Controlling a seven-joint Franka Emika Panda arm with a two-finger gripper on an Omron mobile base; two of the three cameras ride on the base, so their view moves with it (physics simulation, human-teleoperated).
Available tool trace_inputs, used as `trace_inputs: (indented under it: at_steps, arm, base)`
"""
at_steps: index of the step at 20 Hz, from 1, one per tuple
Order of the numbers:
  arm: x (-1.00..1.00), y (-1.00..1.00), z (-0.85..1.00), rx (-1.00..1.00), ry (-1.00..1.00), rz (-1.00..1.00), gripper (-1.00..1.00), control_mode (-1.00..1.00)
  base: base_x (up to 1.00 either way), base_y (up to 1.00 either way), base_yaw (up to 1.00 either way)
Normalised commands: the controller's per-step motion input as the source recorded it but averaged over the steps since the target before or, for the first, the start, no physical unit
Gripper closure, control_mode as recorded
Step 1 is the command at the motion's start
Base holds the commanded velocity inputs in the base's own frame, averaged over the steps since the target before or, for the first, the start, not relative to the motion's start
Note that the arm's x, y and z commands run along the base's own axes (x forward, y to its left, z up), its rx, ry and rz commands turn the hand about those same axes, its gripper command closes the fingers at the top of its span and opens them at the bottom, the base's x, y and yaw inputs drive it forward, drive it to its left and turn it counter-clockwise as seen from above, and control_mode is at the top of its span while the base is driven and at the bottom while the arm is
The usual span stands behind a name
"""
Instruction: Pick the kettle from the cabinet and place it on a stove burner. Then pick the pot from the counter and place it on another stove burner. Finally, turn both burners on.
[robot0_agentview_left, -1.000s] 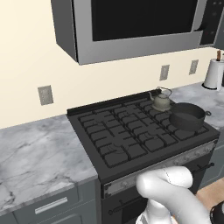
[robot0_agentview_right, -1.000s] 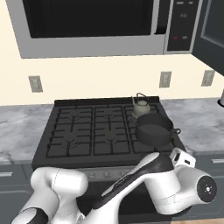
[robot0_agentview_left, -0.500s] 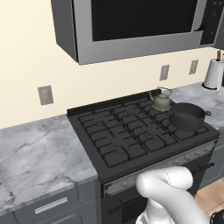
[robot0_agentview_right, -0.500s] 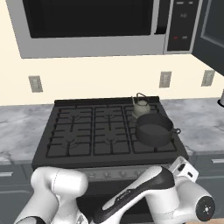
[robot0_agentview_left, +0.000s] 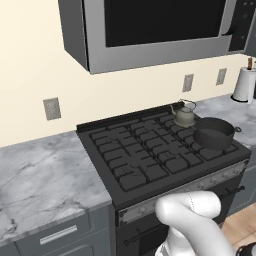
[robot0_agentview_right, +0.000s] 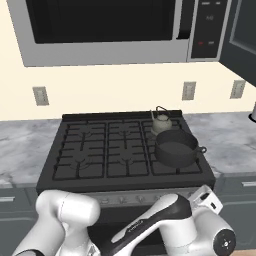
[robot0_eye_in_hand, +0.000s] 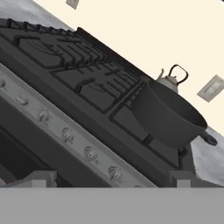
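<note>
The grey-olive kettle (robot0_agentview_left: 184, 115) (robot0_agentview_right: 161, 122) (robot0_eye_in_hand: 171, 79) stands on the back right stove burner (robot0_agentview_right: 165, 131). Just in front of it, the wide dark pot (robot0_agentview_left: 214, 132) (robot0_agentview_right: 176, 147) (robot0_eye_in_hand: 166, 114) sits on the front right burner. My gripper (robot0_eye_in_hand: 113, 179) hangs low in front of the stove, above the level of the knobs (robot0_eye_in_hand: 90, 153), facing forward and slightly down across the cooktop. Its fingers (robot0_eye_in_hand: 41, 177) stand wide apart, open and holding nothing. The dark cabinet (robot0_agentview_right: 242, 40) shows at the upper right. The marble counter (robot0_agentview_left: 40, 180) (robot0_agentview_right: 232, 135) flanks the stove on both sides.
A silver-framed microwave (robot0_agentview_left: 160, 25) (robot0_agentview_right: 110, 30) hangs over the cooktop. A paper towel roll (robot0_agentview_left: 244, 84) stands on the counter at the far right. Wall outlets (robot0_agentview_right: 188, 90) sit behind the stove. The left burners (robot0_agentview_left: 125, 150) are bare.
In the right base view my hand has sunk a little lower in front of the stove. Kettle and pot have not moved.
</note>
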Motion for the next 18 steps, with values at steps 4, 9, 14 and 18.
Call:
trace_inputs:
  at_steps: [4,9,14,18]
  arm:
    - [0.0,0.0,-0.16,0.03,0.1,0.0,-1.0,-1.0]
    - [0.0,0.11,-0.23,0.1,0.02,0.0,-1.0,-1.0]
    - [0.0,0.13,-0.21,0.11,0.0,0.0,-1.0,-1.0]
    - [0.02,0.24,-0.17,0.09,0.0,0.0,-1.0,-1.0]
  base:
    - [0.0,0.0,0.0]
    - [0.0,0.0,0.0]
    - [0.0,0.0,0.0]
    - [0.0,0.0,0.0]
